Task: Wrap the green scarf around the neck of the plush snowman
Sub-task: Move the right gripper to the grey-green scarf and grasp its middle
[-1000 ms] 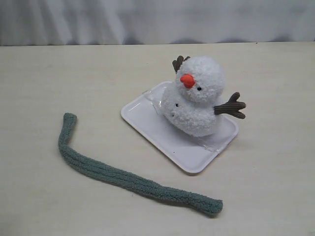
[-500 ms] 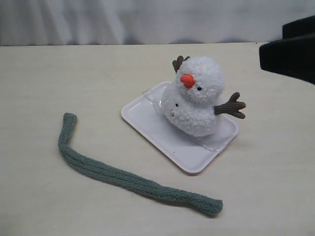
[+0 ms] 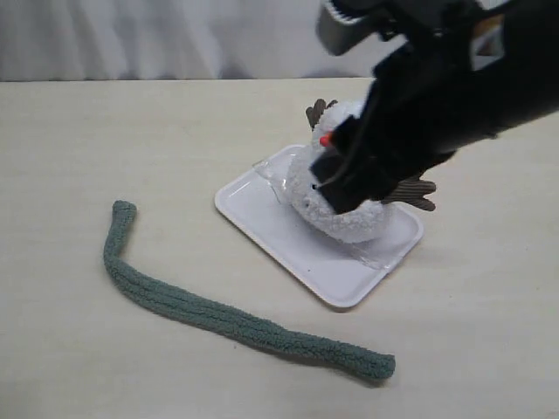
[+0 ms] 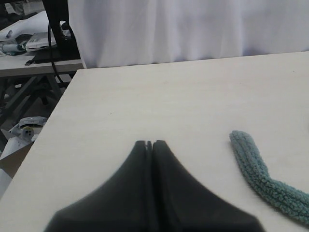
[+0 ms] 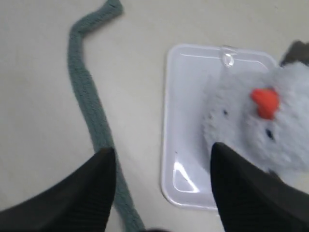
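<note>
The green scarf (image 3: 218, 319) lies stretched out flat on the table, in front of and to the left of the tray, with nothing holding it. The plush snowman (image 3: 351, 218) sits on a white tray (image 3: 271, 223). My right arm (image 3: 437, 96) hangs over it and hides most of its head and neck in the exterior view. In the right wrist view my right gripper (image 5: 161, 150) is open and empty above the table, between the scarf (image 5: 89, 106) and the snowman (image 5: 260, 121). My left gripper (image 4: 149, 143) is shut and empty, beside one scarf end (image 4: 251, 164).
The tray (image 5: 186, 96) lies slanted on the pale tabletop, one corner pointing toward the scarf. A white curtain (image 3: 175, 35) hangs behind the table. In the left wrist view the table edge (image 4: 53, 121) shows, with clutter on the floor beyond it.
My right arm came in from the right edge and now hangs over the snowman, covering its head. The scarf, the snowman and the tray have not moved.
</note>
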`<state>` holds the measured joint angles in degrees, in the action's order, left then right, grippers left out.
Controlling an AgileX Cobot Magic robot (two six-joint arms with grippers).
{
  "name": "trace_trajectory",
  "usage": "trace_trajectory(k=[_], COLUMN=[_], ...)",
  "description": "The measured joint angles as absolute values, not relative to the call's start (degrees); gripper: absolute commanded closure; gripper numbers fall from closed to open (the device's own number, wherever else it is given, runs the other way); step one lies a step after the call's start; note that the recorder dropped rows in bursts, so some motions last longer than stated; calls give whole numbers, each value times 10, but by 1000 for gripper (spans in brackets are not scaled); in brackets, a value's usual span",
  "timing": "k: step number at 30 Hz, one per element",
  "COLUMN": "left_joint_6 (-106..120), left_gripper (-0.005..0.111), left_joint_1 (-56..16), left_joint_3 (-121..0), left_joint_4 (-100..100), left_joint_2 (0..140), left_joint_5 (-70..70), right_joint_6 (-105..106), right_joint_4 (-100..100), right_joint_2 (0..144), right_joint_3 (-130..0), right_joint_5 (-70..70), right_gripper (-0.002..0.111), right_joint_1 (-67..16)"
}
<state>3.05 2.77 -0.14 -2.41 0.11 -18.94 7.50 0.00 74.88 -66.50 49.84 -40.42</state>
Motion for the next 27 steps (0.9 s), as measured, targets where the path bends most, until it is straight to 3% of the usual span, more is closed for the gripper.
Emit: trace_trajectory(k=[7,17,27], left_joint_6=[30,30,30], left_gripper=[107,107,107], left_joint_1=[28,28,28], left_joint_3=[-1,-1,-1], left_joint_4=[-24,-24,-24], left_joint_2=[1,1,1], left_joint_5=[-189,-189,-189], right_joint_6=[29,179,204], right_joint_4=[10,175,136], right_joint_2=[880,1046,1148], right_joint_3=[-751,-776,-778], right_joint_5=[523,502,419], right_gripper=[44,43,43], right_joint_1=[-495,-502,-527])
